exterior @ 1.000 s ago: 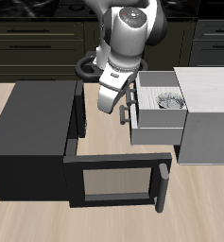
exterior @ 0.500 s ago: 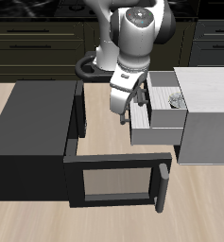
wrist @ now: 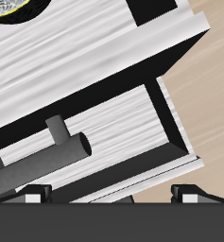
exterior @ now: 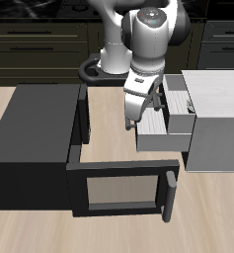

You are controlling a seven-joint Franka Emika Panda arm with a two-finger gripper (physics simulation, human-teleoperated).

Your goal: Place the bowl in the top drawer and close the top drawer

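The top drawer point(exterior: 160, 139) stands pulled out of the light grey cabinet point(exterior: 217, 119). The bowl point(exterior: 188, 103) lies inside it, mostly hidden by the cabinet; a rim of it shows in the wrist view point(wrist: 8, 8). My gripper point(exterior: 132, 119) hangs in front of the drawer's front, close to its grey bar handle point(wrist: 43, 161). The gripper point(wrist: 115, 194) is open and empty, with the fingertips point(wrist: 194, 194) wide apart. The insides of both drawers show in the wrist view.
A black box point(exterior: 35, 124) stands beside the cabinet. Its glass-fronted door point(exterior: 118, 188) with a long handle point(exterior: 170, 193) is swung open toward the table's front edge. A dark round object point(exterior: 89, 69) sits at the back.
My arm has moved right along with the drawer's front, pushing the drawer in. The cabinet now covers most of the bowl. The drawer has slid further into the cabinet.
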